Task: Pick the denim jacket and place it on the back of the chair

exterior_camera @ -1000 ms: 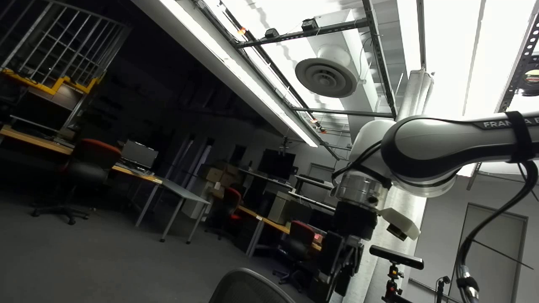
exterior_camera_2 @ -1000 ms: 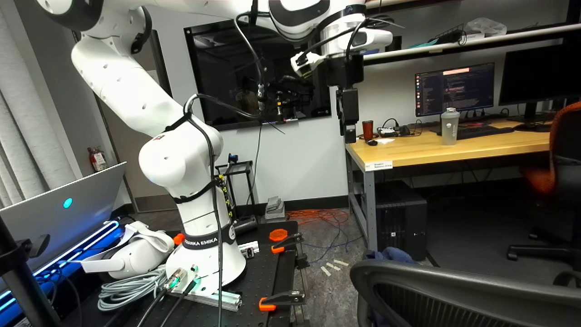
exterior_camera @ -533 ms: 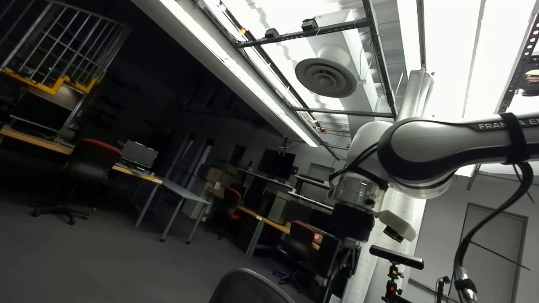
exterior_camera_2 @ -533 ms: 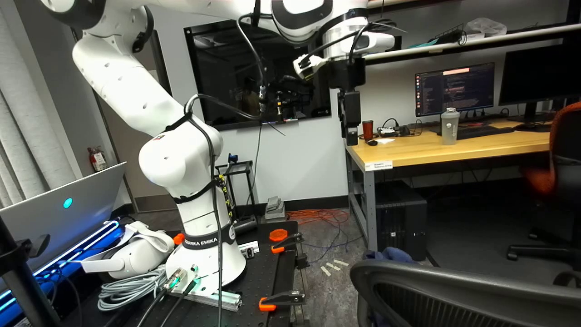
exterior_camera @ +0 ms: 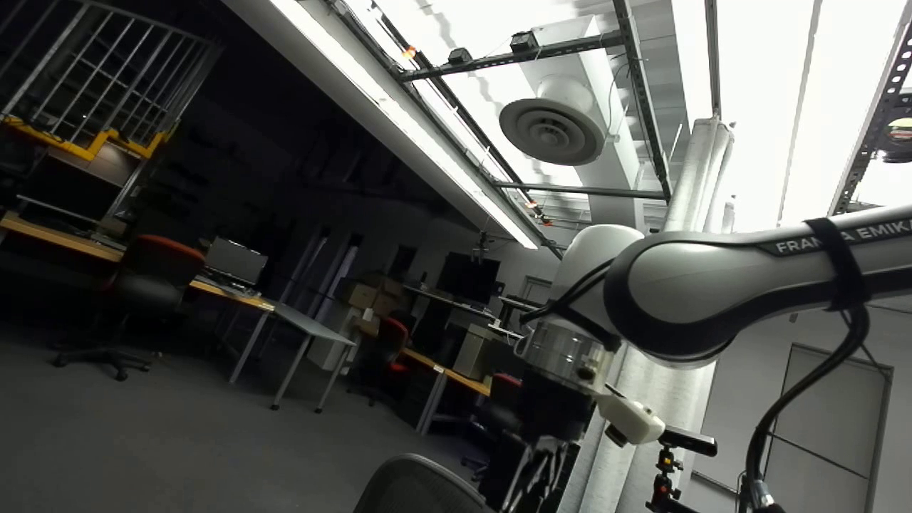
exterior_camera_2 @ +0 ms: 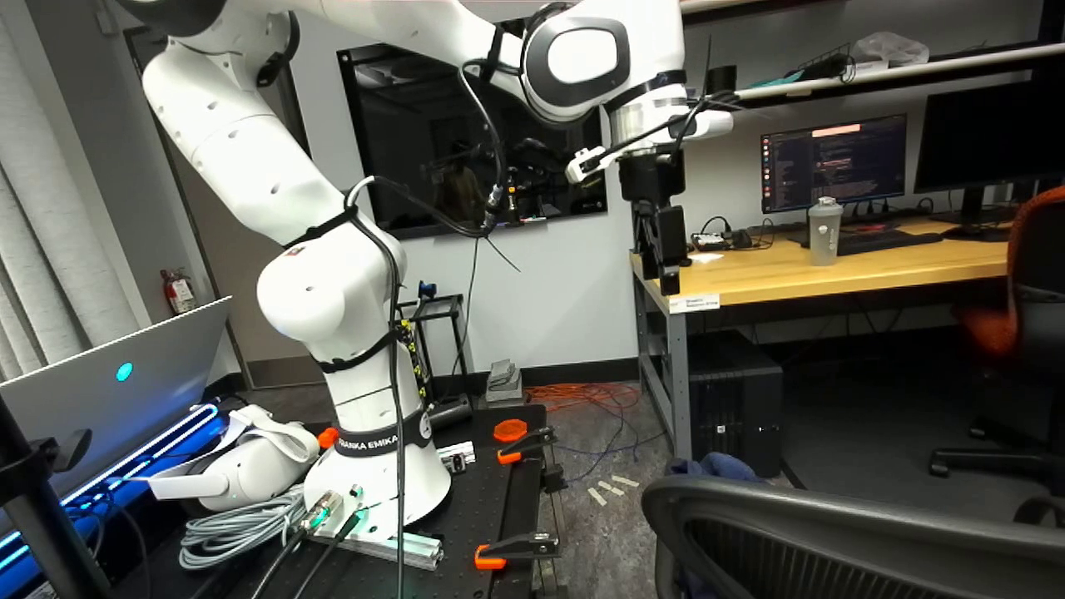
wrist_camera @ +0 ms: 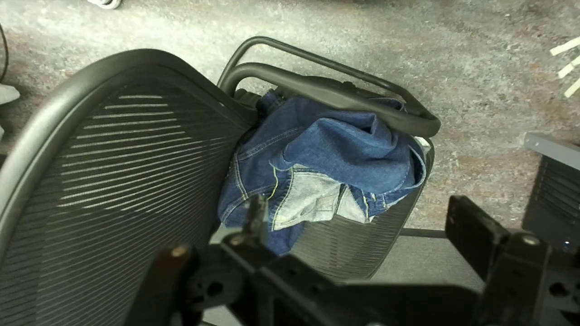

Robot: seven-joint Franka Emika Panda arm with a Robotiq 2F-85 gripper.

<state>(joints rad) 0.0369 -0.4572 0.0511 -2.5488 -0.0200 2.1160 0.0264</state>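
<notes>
The blue denim jacket (wrist_camera: 335, 145) lies crumpled on the seat of a dark mesh chair in the wrist view, its pale lining partly showing and part of it under an armrest. A bit of it shows behind the chair back in an exterior view (exterior_camera_2: 725, 466). The chair back (wrist_camera: 122, 136) stands at the left of the wrist view and also shows in both exterior views (exterior_camera_2: 849, 532) (exterior_camera: 427, 488). My gripper (wrist_camera: 358, 208) is open and empty, its fingers wide apart, above the chair seat. It hangs pointing down in both exterior views (exterior_camera_2: 659, 262) (exterior_camera: 531, 474).
The chair's looped armrest (wrist_camera: 317, 90) runs beside the jacket. A wooden desk (exterior_camera_2: 774, 274) with a bottle (exterior_camera_2: 824, 231) and monitors stands behind the gripper. The robot's black table (exterior_camera_2: 491, 499) has orange clamps. A camera on a stand (exterior_camera: 687, 440) is close to the wrist.
My open gripper has come down. It has shifted left in an exterior view and slightly right in an exterior view. The chair and jacket have not moved.
</notes>
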